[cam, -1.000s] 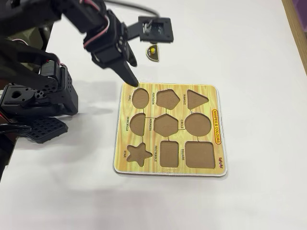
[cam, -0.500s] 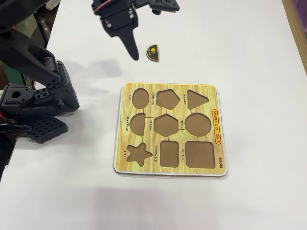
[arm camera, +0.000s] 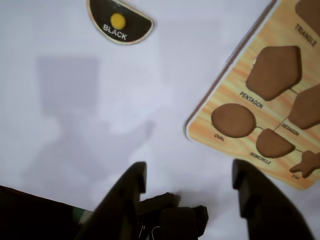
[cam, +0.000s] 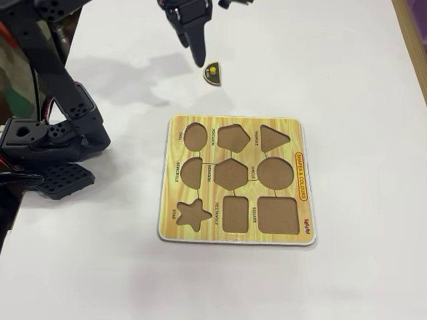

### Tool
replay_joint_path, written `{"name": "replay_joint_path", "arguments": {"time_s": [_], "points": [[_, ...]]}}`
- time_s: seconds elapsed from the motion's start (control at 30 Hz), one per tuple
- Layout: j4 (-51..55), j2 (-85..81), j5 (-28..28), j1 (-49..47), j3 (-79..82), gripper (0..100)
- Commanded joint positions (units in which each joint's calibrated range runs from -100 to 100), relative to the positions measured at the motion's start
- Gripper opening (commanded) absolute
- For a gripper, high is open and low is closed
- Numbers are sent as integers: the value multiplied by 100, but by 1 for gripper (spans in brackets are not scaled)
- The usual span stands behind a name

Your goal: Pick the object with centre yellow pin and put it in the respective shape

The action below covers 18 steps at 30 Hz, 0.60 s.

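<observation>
1. The object with centre yellow pin (cam: 213, 73) is the thing to fetch, yet the largest thing here is the white tabletop (cam: 347, 80), which carries everything else
2. Next in size is the yellow wood-grain board (cam: 235, 179), lying near the middle of the fixed view, with brown cutouts labelled oval, pentagon, triangle, hexagon, circle, star, rectangle and square
3. The black arm comes in from about 11 o'clock in the fixed view; its end effector (arm camera: 190, 175) is released, the two dark fingers standing well apart over bare tabletop in the wrist view, holding nothing
4. The respective shape (cam: 191, 171) is the semicircle cutout on the board's left column, between the oval and the star; in the wrist view it sits at about 4 o'clock (arm camera: 274, 143)
5. The piece itself lies flat on the tabletop, apart from the board, at about 12 o'clock from it in the fixed view and at 11 o'clock in the wrist view (arm camera: 120, 21). It is a small semicircle with a dark face, a pale rim, a yellow knob at its centre and the word BLACK beneath the knob
6. The step in hand looks like the approach. To do it well, I would bring the open fingers on toward 11 o'clock in the wrist view until the piece sits between them, lower squarely, and close either on the yellow knob or across the piece's edges, since a flat piece gives little to hold
</observation>
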Motion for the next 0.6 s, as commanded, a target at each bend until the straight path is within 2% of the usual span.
{"name": "replay_joint_path", "arguments": {"time_s": [0.0, 0.57], "points": [[-56, 259, -1, -104, -737, 20], [-56, 2527, 51, -553, -3031, 20]]}}
